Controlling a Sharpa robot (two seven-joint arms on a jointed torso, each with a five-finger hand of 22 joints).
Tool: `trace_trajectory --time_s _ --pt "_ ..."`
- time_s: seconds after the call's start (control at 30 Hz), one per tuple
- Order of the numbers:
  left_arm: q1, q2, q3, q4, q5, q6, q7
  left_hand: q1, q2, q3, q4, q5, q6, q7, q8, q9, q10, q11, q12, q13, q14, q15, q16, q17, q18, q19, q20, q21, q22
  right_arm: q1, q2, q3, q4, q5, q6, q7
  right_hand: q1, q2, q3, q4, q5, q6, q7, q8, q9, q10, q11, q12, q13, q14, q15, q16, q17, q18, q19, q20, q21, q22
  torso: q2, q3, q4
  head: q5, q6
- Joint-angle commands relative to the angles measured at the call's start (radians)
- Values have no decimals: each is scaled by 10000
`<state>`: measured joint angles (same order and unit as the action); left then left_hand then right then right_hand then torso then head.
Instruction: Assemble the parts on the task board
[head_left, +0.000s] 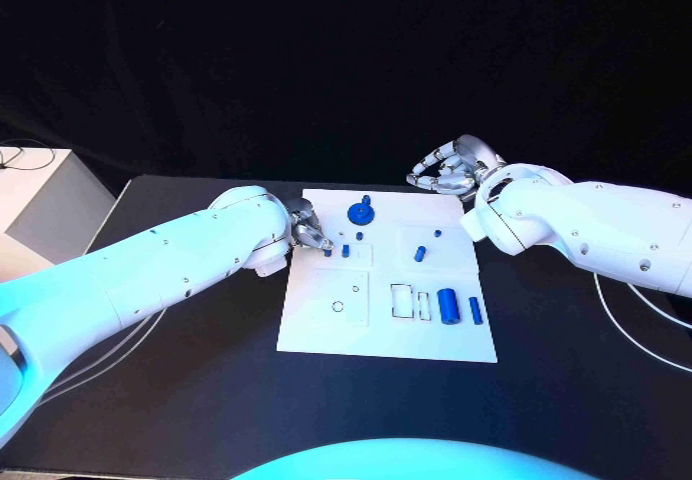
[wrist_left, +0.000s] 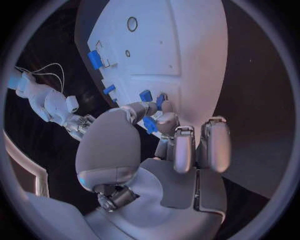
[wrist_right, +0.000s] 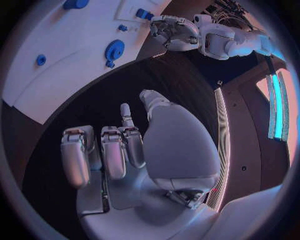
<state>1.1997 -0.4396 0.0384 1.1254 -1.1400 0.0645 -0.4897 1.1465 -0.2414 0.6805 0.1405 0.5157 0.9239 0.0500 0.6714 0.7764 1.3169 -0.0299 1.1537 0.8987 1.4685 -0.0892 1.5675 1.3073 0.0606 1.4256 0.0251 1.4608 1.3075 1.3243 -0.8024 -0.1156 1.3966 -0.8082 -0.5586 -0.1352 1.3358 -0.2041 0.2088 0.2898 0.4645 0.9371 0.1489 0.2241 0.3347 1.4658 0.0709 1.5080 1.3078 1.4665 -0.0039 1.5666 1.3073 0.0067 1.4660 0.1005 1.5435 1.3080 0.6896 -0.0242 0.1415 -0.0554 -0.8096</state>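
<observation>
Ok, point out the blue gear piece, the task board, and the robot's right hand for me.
Blue gear piece (head_left: 361, 211), head view, on its round face.
Task board (head_left: 378, 335), head view, on a bare white patch near its front edge.
Right hand (head_left: 447, 168), head view, on the curled fingers.

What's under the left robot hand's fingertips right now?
The left robot hand reaches over the task board edge, fingertips on a small blue part. Whether that part is seated or lifted is hidden by the fingers.
</observation>
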Motion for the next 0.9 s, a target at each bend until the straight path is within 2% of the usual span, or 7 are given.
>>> trace_trajectory --time_s 0.03,0.9 --pt "-102 19 -67 -26 -179 210 -240 280 150 1366 -1330 52 67 -12 56 7 19 20 32 8 1023 79 33 2635 -82 50 49 31 431 0 -2 4 7 -33 97 98 -105 35 71 -14 40 -68 1 51 8 439 -47 -44 2057 997 -37 -42 2456 11 922 -59 -37 2437 -2 -5 3 -3 -16" --pt "-94 -130 -53 69 -125 452 -248 304 73 1473 -1399 56 126 -16 58 -1 59 16 41 26 1023 82 33 2635 -92 77 53 58 477 -3 25 4 -17 -33 95 103 -105 35 71 -14 40 -68 1 51 8 439 -47 -44 2057 997 -37 -42 2456 11 922 -59 -37 2437 9 4 -3 -13 -26"
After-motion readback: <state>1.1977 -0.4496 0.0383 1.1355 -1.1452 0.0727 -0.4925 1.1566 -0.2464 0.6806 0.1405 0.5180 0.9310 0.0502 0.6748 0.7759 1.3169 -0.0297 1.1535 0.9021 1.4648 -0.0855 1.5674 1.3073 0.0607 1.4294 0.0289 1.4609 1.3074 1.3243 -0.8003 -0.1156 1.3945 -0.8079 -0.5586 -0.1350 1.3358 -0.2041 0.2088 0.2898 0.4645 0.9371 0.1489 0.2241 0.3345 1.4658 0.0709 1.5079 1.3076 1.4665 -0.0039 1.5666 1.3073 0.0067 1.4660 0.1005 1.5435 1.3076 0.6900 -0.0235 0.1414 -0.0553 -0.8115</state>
